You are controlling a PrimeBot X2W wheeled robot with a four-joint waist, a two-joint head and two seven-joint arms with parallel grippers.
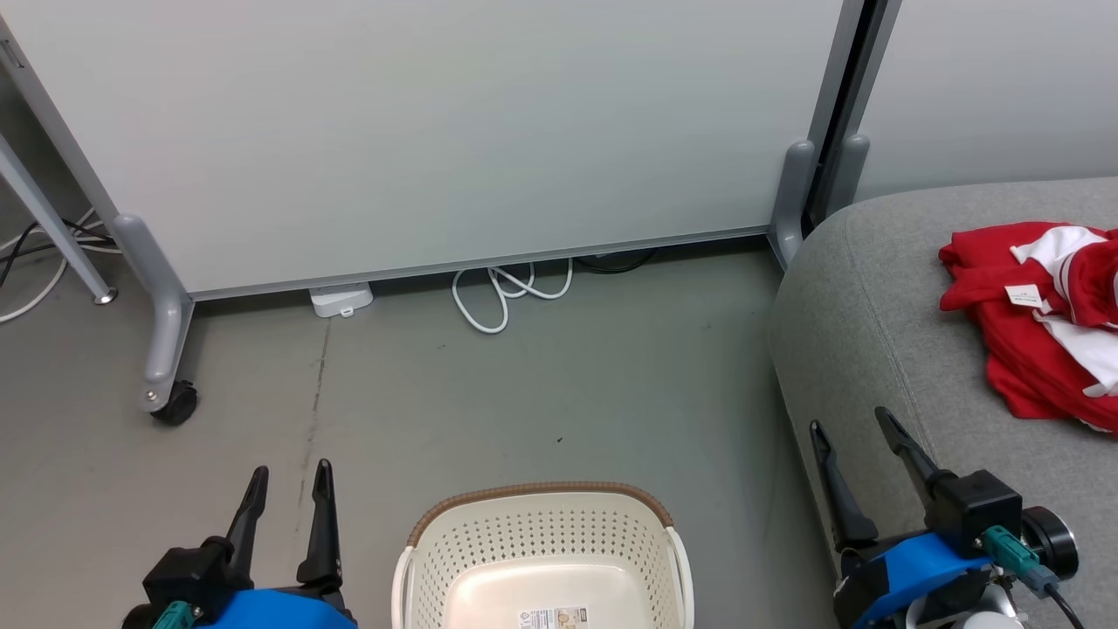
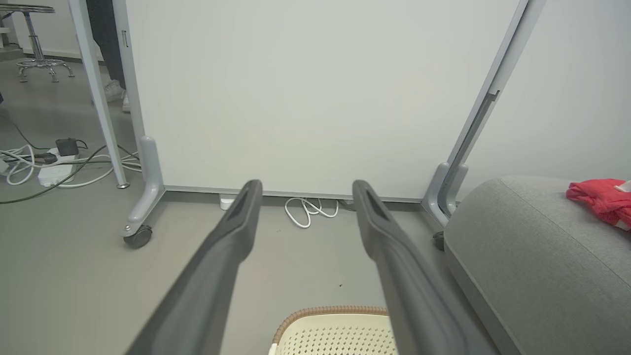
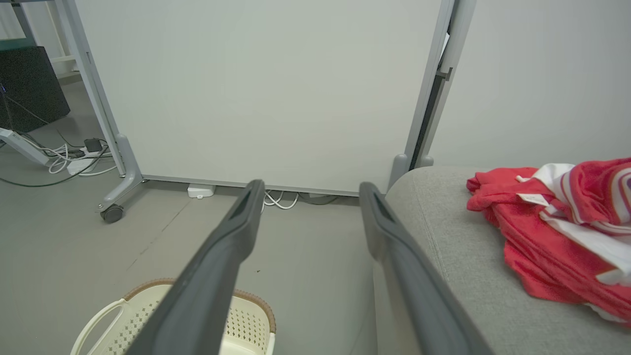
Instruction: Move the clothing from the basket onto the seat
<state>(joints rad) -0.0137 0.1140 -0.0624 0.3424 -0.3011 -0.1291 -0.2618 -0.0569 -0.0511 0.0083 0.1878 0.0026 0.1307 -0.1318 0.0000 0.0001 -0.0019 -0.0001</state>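
Note:
The red and white clothing point(image 1: 1044, 319) lies crumpled on the grey seat point(image 1: 860, 323) at the right, also seen as clothing point(image 3: 557, 231) on the seat point(image 3: 458, 236) and clothing point(image 2: 601, 199) on the seat point(image 2: 532, 256). The cream basket point(image 1: 541, 559) with a brown rim stands on the floor at bottom centre, its visible bottom bare; the basket point(image 3: 148, 315) and basket point(image 2: 335, 330) show partly. My left gripper point(image 1: 291, 479) is open to the left of the basket. My right gripper point(image 1: 852, 424) is open beside the seat's front corner. Both hold nothing.
A wheeled white partition point(image 1: 437, 131) stands behind, with a caster point(image 1: 175, 404) at its left foot. A coiled white cable point(image 1: 502, 293) and a small white box point(image 1: 341, 300) lie under it. More cables point(image 2: 44, 162) lie at the far left; a stool point(image 2: 34, 34) stands beyond.

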